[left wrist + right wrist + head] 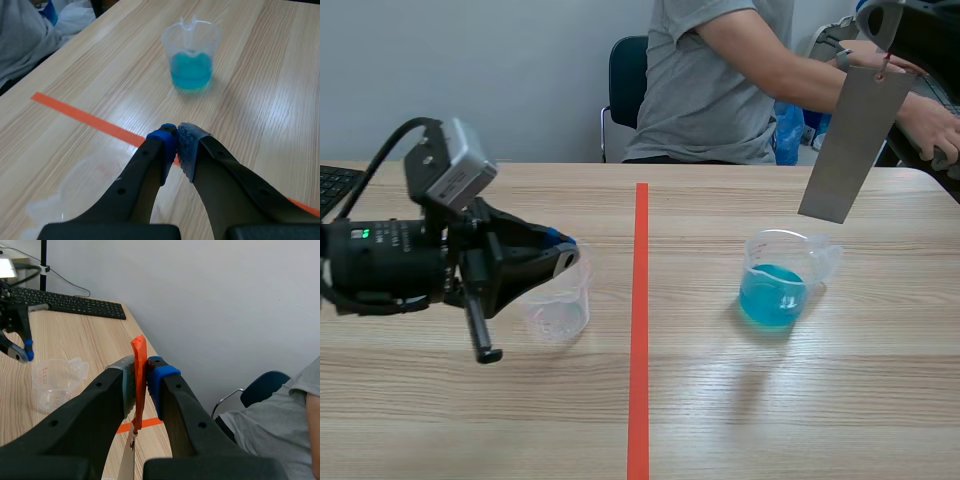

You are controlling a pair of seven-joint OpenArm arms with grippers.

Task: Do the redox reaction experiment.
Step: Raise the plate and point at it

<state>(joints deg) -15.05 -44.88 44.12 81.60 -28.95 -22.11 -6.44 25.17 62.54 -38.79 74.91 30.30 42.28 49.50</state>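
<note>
A clear beaker of blue liquid (778,287) (191,56) stands right of the orange-red line. A grey metal strip (848,142) (127,464) hangs tilted above and beyond it from an orange tag (886,66) (139,381). My right gripper (882,35) (142,371), raised at the far right, is shut on that tag. An empty clear beaker (556,303) (75,192) (54,382) stands left of the line. My left gripper (564,253) (175,145) moves well above its rim, fingers shut on nothing.
A person in a grey shirt (715,75) sits across the table, hands (925,112) near the raised right arm. A black keyboard (335,185) (67,303) lies at the far left corner. A blue chair (625,80) stands behind.
</note>
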